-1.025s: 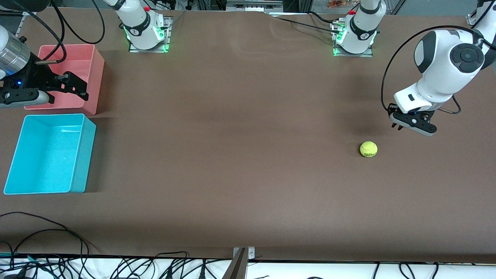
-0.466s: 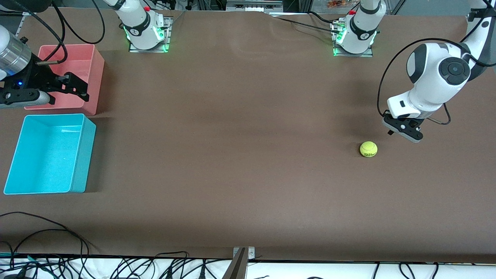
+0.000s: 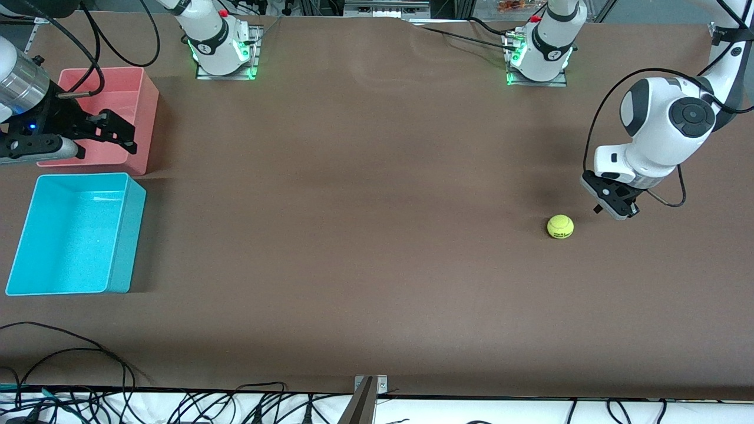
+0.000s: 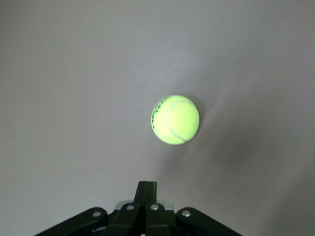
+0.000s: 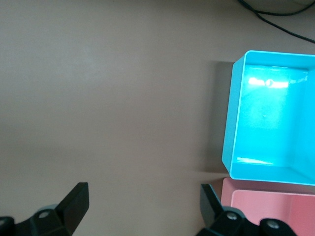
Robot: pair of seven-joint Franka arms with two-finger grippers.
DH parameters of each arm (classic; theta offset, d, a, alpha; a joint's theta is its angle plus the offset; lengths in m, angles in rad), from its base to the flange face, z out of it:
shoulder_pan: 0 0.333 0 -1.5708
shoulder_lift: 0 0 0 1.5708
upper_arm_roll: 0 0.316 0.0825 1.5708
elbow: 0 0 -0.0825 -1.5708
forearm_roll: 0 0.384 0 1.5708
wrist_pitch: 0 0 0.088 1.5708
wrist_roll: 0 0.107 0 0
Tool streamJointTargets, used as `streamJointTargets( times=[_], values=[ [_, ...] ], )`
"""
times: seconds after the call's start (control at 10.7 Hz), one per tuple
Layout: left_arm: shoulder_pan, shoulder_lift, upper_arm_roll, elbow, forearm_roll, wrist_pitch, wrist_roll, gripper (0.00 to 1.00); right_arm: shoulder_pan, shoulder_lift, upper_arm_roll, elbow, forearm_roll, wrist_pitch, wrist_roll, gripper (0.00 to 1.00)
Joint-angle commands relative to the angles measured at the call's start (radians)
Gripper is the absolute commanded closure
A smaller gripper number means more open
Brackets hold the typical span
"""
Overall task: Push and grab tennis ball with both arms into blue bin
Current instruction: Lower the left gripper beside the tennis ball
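Tennis ball [image 3: 560, 227] resting on the brown table [image 3: 365, 235] toward the left arm's end, untouched. Left gripper [image 3: 612, 203] well above the table and a little to its side, apart from it, fingers [image 4: 146, 189] pressed together and pointing at the ball in the left wrist view. Right gripper [image 3: 121, 134] waiting over the pink-red bin [image 3: 126, 88], fingers [image 5: 76, 199] spread wide, nothing between them. Blue bin [image 3: 126, 235] at the right arm's end, just nearer the front camera than the pink-red one, well apart from the ball.

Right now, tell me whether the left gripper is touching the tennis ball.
Apart. The left wrist view shows bare table between the shut left gripper and the tennis ball.
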Motion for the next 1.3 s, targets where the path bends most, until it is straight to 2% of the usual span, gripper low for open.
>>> streamJointTargets(
  times=[0.0,0.28,0.56,0.84,1.21],
  values=[
    [0.026,0.055,0.0,-0.004,0.013,0.018,0.231,1.0,0.001,-0.017,0.007,-0.017,0.005,0.011,0.001,0.0],
    [0.044,0.093,0.0,-0.012,0.003,0.009,0.377,1.0,-0.01,-0.013,0.004,-0.018,0.003,-0.001,-0.002,0.0],
    [0.046,0.098,0.0,-0.012,-0.075,-0.048,0.408,1.0,-0.013,-0.014,0.0,-0.014,0.003,-0.005,-0.002,0.0],
    [0.046,0.133,0.0,-0.006,-0.092,-0.048,0.409,1.0,-0.013,-0.013,-0.005,-0.01,0.003,-0.003,0.001,0.0],
    [0.06,0.217,0.0,0.074,-0.112,-0.04,0.472,1.0,-0.015,-0.016,-0.007,-0.013,0.005,0.005,0.001,0.0]
  ],
)
